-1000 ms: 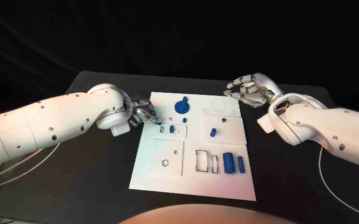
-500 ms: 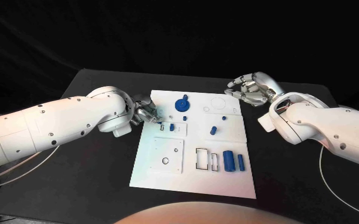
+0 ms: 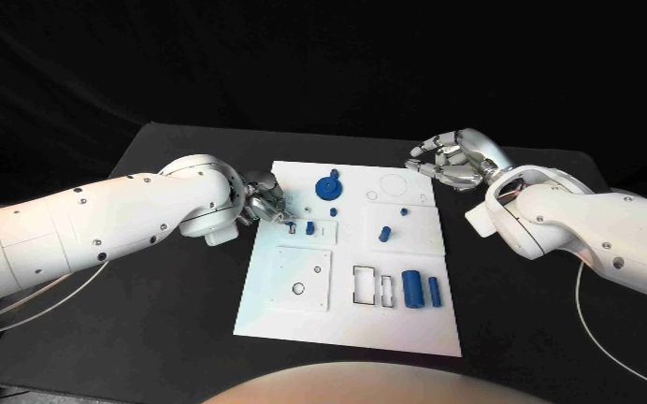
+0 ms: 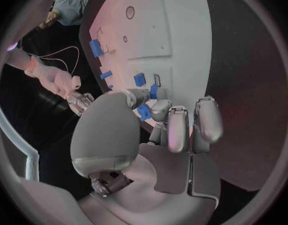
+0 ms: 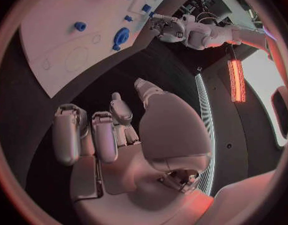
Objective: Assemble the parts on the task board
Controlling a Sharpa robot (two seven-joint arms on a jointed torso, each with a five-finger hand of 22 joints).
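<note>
Head view: left hand (image 3: 267, 200), pinching a small blue plastic part (image 4: 144, 111), has crept closer over the white task board (image 3: 348, 329) on the desk; insertion seems near. Right hand (image 3: 452, 162) hovers beside, fingers curled, holding nothing.

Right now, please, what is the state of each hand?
Left hand: pinching a small blue part at the white task board's edge.
Right hand: fingers curled, holding nothing.
</note>
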